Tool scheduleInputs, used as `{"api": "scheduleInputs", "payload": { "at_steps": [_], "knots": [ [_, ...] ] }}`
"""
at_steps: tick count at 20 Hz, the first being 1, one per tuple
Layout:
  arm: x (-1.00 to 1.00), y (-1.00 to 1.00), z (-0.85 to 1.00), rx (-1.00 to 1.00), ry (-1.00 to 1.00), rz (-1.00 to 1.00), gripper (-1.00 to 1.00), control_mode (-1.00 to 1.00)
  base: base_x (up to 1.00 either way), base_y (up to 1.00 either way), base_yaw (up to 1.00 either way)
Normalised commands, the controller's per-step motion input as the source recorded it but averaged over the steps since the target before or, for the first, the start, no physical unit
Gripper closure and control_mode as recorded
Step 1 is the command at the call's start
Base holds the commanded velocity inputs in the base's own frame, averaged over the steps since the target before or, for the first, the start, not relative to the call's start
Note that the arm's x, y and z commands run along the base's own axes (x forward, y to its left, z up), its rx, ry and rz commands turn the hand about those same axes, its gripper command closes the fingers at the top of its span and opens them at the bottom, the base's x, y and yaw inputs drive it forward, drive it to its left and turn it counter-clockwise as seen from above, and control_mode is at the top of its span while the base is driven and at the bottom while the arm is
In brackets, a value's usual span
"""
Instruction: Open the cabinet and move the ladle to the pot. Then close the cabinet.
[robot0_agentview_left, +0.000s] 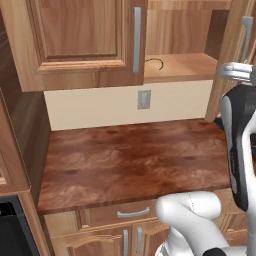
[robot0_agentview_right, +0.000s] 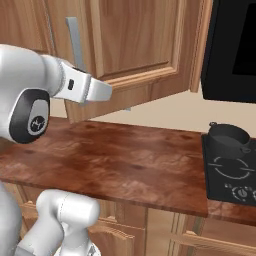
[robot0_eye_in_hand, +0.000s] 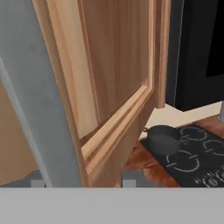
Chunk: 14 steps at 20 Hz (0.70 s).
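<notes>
The cabinet is seen with its right door swung open, the gripper straddling that door's handle though whether it is gripped cannot be told, the ladle lying on the shelf inside, the pot standing on the stove.

No readable text, brand or number anywhere. Closest things to signs: white ring markings for burners on the black cooktop, w/ small round knob symbols at approx 5 o'clock of the right base view, too small to read. Same ring markings show in hand view, approx 4 o'clock, next to the pot. Arm joint cap carries a small pale logo-like mark at approx 9 o'clock, not legible. Wall outlet has slots only, no lettering.
</notes>
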Motion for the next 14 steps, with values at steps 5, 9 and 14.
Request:
{"api": "scheduleInputs", "payload": {
  "at_steps": [5, 9, 14],
  "knots": [
    [-0.87, 0.02, 0.0, 0.05, 0.0, 0.0, -1.0, -1.0, 0.0, 0.0, 0.0],
    [-1.0, 0.53, 0.0, 0.0, 0.0, 0.0, -1.0, -1.0, 0.0, 0.0, 0.0],
    [-1.0, 0.98, 0.0, 0.0, 0.0, -0.03, -1.0, -1.0, 0.0, 0.0, 0.0]
  ]
}}
